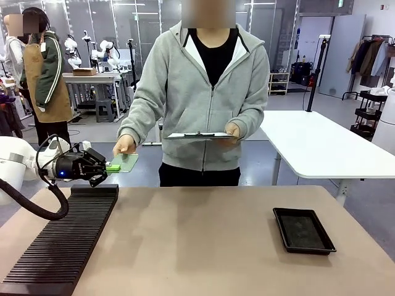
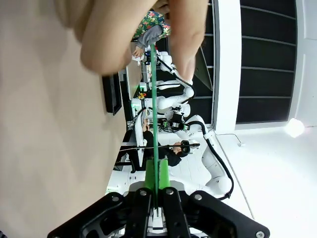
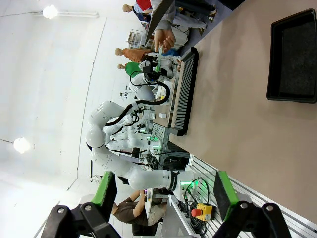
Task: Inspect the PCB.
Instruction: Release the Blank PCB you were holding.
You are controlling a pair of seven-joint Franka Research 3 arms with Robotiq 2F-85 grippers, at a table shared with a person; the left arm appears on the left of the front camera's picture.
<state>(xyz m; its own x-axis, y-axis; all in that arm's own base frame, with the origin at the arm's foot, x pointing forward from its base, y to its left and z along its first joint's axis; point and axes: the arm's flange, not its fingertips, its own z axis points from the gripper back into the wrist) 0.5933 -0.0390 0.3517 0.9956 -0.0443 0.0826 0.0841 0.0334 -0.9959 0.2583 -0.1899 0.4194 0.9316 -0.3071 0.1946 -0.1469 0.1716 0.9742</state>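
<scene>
Green PCB [image 1: 126, 162], black tray [image 1: 303, 231]

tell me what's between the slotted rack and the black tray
Nothing: bare tabletop runs from the slotted rack to the black tray, in the front view.

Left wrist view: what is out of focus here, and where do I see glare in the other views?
Left wrist view: the person's hand is close and blurred, the PCB edge is sharp, one lamp flares. Right wrist view: ceiling lamps flare. Front view: even light, no glare on the table.
</scene>
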